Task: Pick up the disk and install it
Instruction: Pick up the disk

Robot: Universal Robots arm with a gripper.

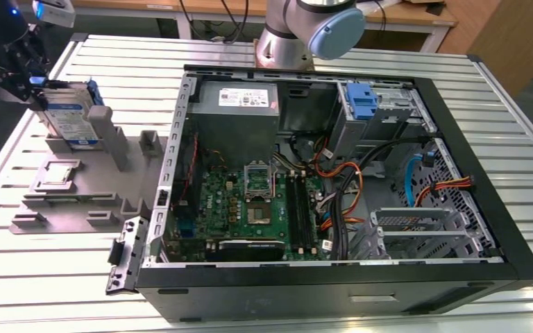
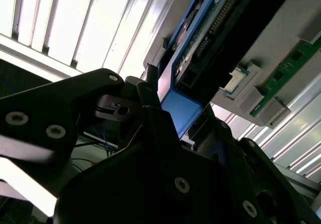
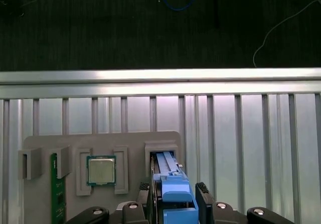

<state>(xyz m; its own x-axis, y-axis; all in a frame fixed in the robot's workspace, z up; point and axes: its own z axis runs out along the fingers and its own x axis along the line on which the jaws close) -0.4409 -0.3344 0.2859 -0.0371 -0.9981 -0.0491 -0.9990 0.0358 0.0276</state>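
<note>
- At the exterior view's far left, the gripper [image 1: 37, 89] sits on top of the disk [image 1: 69, 116]. The frame edge cuts off part of the gripper.
- The disk stands on end in a slot of the grey fixture [image 1: 100, 198]. Its long axis is upright, its labelled face is turned toward the camera, and blue rails run along its narrow edges. Its lower end is hidden in the slot.
- The first wrist view looks straight down the disk's blue top edge [image 3: 173, 184]. One of the fingers [image 3: 145, 188] lies against each broad face with no gap showing. The gripper is thus closed on the disk, parted only by the disk's thickness.
- Beside the slot, a chip [image 3: 101, 170] rests in a pocket of the fixture. A green memory stick [image 3: 57, 194] runs out of frame.
- In the second wrist view, the gripper's dark body covers the contact, which is hard to make out there.
- Right of the fixture, the open case [image 1: 341, 284] lies on its side, showing its board and cables. The arm base [image 1: 290, 35] stands behind it.
- The table [image 1: 516, 111] is ribbed silver metal.
- Beyond the table's edge are a dark floor [image 3: 100, 28] with a thin blue cable [image 3: 178, 0], and wooden furniture [image 1: 502, 31].
</note>
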